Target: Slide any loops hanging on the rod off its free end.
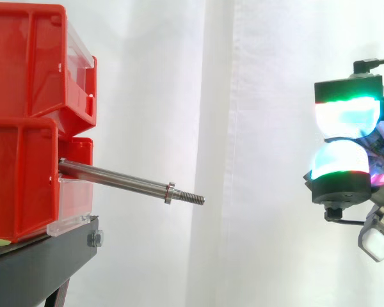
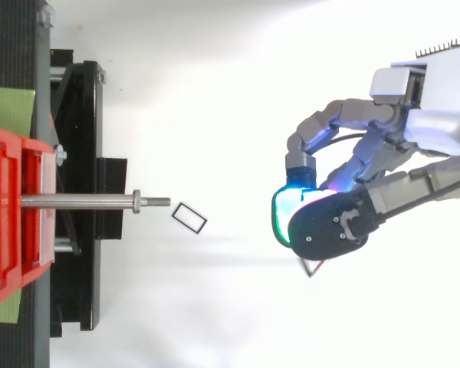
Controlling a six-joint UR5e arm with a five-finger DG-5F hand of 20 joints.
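The rod hangs bare, with a loop just past its free end, so the job looks unfinished. Well right, the hand has its fingers curled together, seemingly empty.

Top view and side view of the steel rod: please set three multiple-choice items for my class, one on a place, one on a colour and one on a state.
1. In the top view, where does the small black rectangular loop lie relative to the shiny steel rod?
A. Threaded on its middle
B. Just past its threaded free end, apart from it
C. Against the bins

2. What colour are the stacked plastic bins that the rod sticks out of?
A. Blue
B. Red
C. Green

3. What state is the rod in?
A. Bare, with nothing hanging on it
B. Carrying three loops
C. Wrapped in cable

Answers:
1 B: white ground shows between the loop and the rod's tip.
2 B: both bins are red in each view.
3 A: the side view shows bare metal from the bins to the thread.
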